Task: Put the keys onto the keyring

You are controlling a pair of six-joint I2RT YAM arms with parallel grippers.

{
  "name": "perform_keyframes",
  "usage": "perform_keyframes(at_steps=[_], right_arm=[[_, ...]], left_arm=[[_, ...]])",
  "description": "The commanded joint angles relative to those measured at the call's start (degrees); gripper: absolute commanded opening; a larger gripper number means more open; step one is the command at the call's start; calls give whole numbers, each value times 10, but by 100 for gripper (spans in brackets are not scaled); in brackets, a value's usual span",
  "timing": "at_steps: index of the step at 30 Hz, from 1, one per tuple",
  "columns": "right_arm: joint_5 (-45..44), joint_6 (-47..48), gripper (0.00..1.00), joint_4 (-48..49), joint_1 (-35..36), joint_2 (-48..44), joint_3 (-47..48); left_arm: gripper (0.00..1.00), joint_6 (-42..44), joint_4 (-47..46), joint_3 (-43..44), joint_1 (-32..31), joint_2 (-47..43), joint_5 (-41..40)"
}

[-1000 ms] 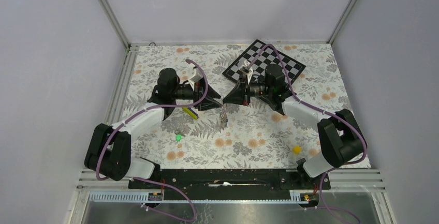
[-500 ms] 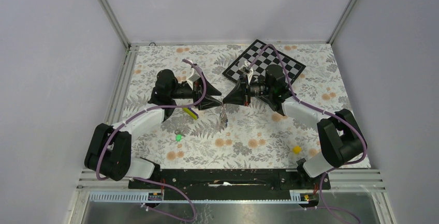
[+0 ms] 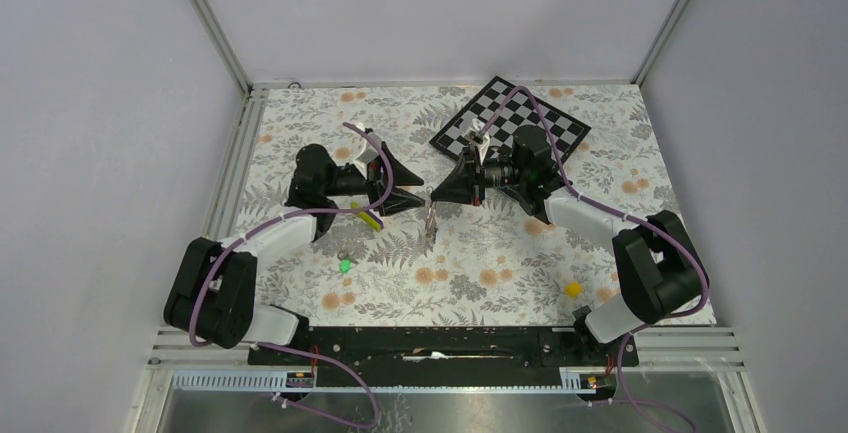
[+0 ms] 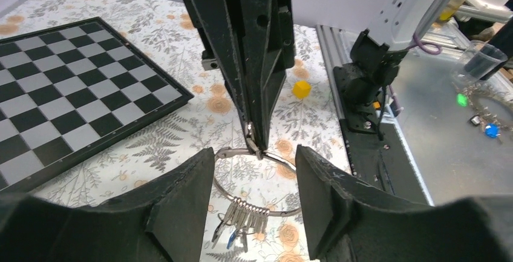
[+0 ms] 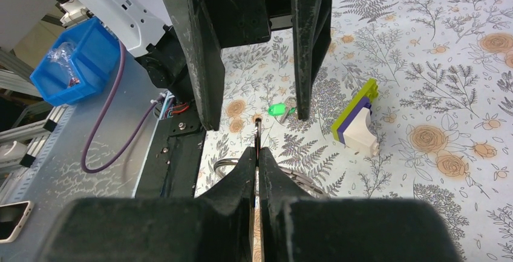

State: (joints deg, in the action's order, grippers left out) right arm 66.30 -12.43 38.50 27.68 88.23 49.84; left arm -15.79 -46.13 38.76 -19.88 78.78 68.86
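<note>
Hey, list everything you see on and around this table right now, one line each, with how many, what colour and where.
keyring: one, silver, hanging above the middle of the table, pinched at its top
keys on the keyring: a bunch too tight to count, mostly silver, at the ring's lowest part
loose key: one, green head, on the cloth by the left arm
block: one, yellow, white and purple, on the cloth
cube: one, yellow, near right of the table
chessboard: one, black and white, far side
bin: one, blue, off the table
table: one, floral cloth
left end effector: open, facing the ring
right end effector: shut on the keyring
</note>
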Motion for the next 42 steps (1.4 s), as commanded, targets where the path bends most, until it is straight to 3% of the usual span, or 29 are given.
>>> perform_keyframes(at_steps=[1,8,13,25,29,34,42], right_arm=[[16,8,0,25,-3,-25,-2],[14,-3,0,38,-3,-23,-5],[11,-4,0,39,-3,-22,-5],[4,7,0,17,-3,-21,1],[1,28,0,-10,-3,-28,6],[1,44,0,-26,-3,-30,9],[-3,65,0,-54,-3,-44,15]], left_arm=[[54,-87,-154,-11,2,14,21],[45,-294,-412,-21,1,90,28],[44,-302,-408,-20,1,98,26],[46,-150,-163,-9,-4,42,-3],[49,-16,15,-1,-4,-17,-39],[56,110,245,62,-4,-27,-51],[60,119,310,90,-4,-42,-44]])
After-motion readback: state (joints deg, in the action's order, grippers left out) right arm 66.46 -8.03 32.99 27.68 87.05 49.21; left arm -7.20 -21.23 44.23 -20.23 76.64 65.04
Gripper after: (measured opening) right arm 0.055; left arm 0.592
